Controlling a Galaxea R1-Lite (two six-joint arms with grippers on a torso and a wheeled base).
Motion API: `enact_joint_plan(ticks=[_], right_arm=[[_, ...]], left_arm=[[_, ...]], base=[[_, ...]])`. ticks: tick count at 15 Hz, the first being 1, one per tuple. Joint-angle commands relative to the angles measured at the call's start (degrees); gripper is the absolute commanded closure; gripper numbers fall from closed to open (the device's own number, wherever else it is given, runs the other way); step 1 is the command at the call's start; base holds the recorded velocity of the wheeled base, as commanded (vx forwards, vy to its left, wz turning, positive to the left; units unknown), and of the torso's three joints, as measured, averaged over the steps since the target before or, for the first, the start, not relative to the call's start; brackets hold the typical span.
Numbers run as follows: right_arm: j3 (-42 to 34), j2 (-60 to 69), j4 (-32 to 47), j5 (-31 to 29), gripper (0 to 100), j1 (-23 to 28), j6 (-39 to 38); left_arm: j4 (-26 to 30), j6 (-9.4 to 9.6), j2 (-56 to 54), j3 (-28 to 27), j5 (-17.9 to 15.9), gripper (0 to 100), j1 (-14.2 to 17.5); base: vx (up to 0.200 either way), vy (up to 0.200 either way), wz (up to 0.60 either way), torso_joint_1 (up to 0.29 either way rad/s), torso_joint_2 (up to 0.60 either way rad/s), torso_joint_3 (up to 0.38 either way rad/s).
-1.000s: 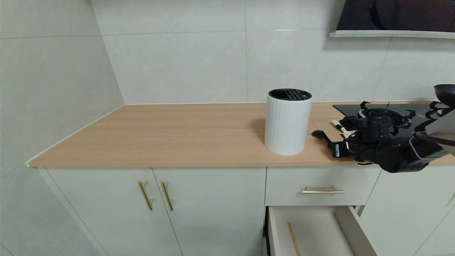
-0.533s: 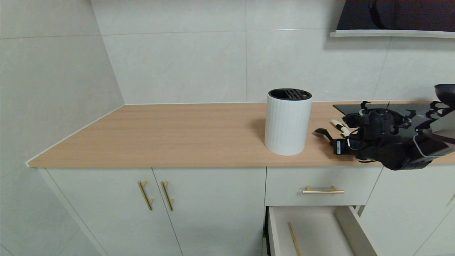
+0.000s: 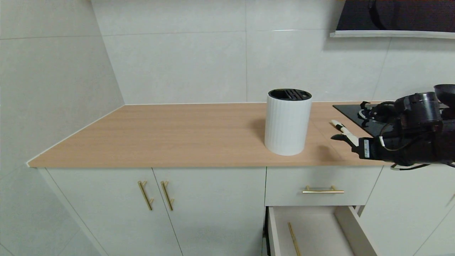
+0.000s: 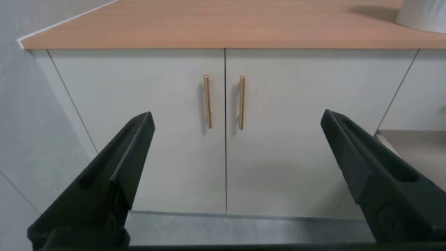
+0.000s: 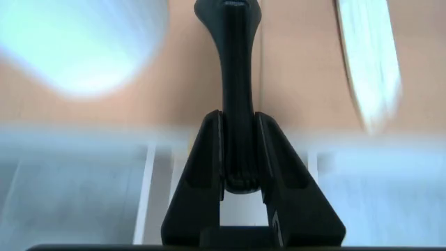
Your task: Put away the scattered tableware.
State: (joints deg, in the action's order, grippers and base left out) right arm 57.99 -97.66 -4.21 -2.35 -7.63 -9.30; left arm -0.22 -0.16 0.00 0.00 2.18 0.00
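Now right jaws clamp a black handle [image 5: 235,90] (over the countertop [image 3: 177,135]).

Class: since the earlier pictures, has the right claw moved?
Yes. The right claw, gripping a black utensil, has shifted rightward, away from the white holder.

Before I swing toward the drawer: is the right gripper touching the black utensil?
Touching. Right wrist view: the right gripper clamps the black utensil from both sides, no gap.
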Motion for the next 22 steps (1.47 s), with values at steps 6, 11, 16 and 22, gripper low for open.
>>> enact_joint_plan(ticks=[6,11,16,22], right_arm=[[-12.3,17.4,2.3,-0.1,100,-3.5,0.4],[-12.7,14.0,2.3,-0.5,100,-3.5,1.9],[-13.3,13.1,2.1,-0.4,100,-3.5,2.4],[-13.8,12.5,2.1,-0.4,100,-3.6,3.1]], left_arm=[[0.0,-0.02,0.0,0.0,0.0,0,0.0],[0.0,-0.02,0.0,0.0,0.0,0,0.0],[0.0,-0.02,0.0,0.0,0.0,0,0.0],[0.0,-0.02,0.0,0.0,0.0,0,0.0]], base=[[0.000,0.000,0.00,0.000,0.00,0.000],[0.000,0.000,0.00,0.000,0.00,0.000],[0.000,0.000,0.00,0.000,0.00,0.000],[0.000,0.000,0.00,-0.121,0.30,0.178]])
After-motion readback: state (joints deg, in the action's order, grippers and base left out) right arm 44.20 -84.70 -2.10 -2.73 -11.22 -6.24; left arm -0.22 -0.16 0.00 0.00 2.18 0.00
